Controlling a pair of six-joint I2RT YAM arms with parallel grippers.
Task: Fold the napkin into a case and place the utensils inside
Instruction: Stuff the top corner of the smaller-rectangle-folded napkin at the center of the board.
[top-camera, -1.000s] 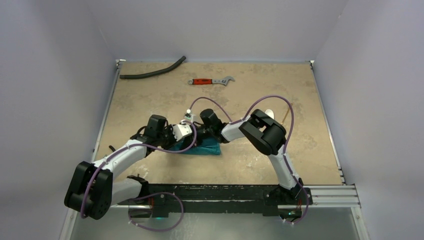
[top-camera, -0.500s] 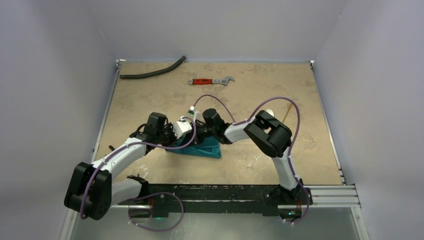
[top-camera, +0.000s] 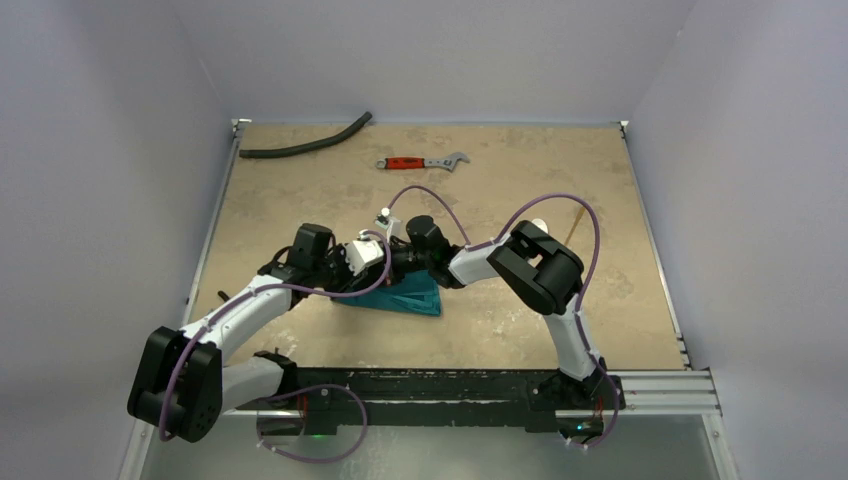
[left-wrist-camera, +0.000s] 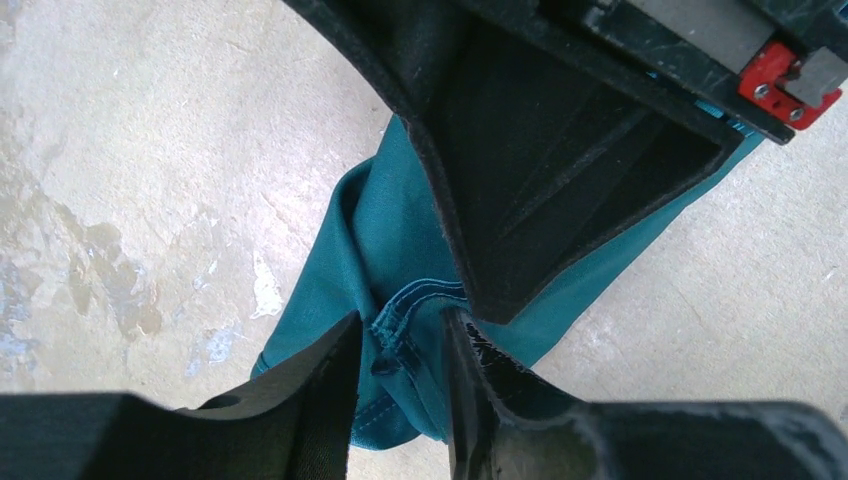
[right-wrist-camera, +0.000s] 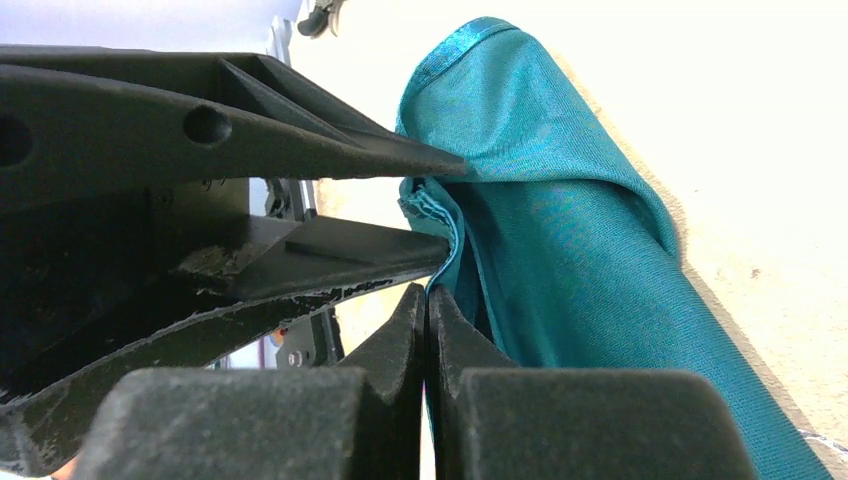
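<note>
The teal napkin sits at the table's near middle, pulled up into a tented triangle between both arms. My left gripper is partly open around the napkin's stitched hem, which is bunched between its fingers. My right gripper is shut. Its tips rest against the napkin's edge beside the left gripper's fingers; a thin edge of cloth shows between its own pads. A white spoon and a slim wooden utensil lie to the right, partly hidden behind the right arm.
A red-handled wrench lies at the back middle of the tan table. A black hose lies at the back left. A small dark tool sits by the left edge. Grey walls enclose three sides.
The right gripper has shut. Both grippers have shifted slightly away from the bases, and the napkin has kept nearly the same shape.
</note>
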